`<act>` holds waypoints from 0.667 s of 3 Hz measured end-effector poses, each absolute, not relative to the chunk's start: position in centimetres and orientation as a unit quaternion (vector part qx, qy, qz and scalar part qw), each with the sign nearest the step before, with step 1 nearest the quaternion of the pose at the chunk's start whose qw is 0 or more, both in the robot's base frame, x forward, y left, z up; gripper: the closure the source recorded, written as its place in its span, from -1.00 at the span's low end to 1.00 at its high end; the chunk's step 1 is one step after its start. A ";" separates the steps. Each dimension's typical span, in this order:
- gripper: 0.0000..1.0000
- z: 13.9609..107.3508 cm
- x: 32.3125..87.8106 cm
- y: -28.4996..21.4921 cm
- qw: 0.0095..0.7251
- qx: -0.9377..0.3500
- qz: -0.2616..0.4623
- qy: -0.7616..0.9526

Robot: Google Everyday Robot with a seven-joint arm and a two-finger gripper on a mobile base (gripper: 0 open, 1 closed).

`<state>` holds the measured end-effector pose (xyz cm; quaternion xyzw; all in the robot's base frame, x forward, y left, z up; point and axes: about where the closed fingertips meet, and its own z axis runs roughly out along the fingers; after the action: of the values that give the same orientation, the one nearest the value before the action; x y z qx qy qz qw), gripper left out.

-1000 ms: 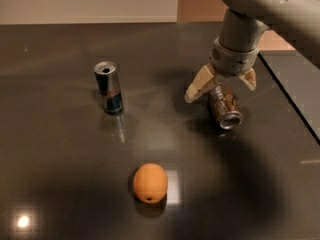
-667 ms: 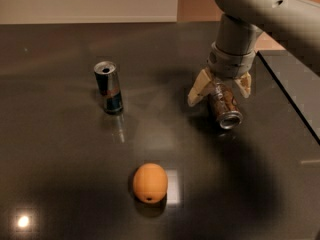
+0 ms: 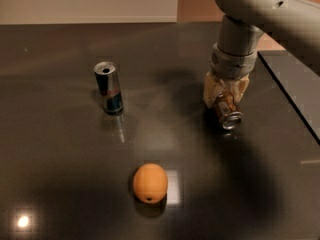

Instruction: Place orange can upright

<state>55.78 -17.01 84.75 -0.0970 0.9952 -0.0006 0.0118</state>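
The orange can (image 3: 227, 112) lies tilted on the dark table (image 3: 75, 194) at the right, its silver end facing the camera. My gripper (image 3: 225, 95) reaches down from the grey arm at the upper right. Its cream fingers (image 3: 211, 90) are closed on the can's upper body, one on each side. The can's far end is hidden behind the fingers.
A slim blue-and-silver can (image 3: 108, 88) stands upright at the left. A round orange ball (image 3: 149, 183) rests at the front middle. The table's right edge (image 3: 290, 104) runs diagonally past the gripper.
The fingers, spread wide on either side of the can before, have closed in on it. The arm has hardly shifted. The can's place has hardly changed.
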 end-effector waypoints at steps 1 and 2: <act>0.73 86.9 56.3 -16.8 0.042 -0.123 0.000 0.992; 1.00 89.5 56.0 -16.1 0.102 -0.181 0.024 0.978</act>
<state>56.04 -16.13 89.47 -0.1805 0.9780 0.0236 0.1016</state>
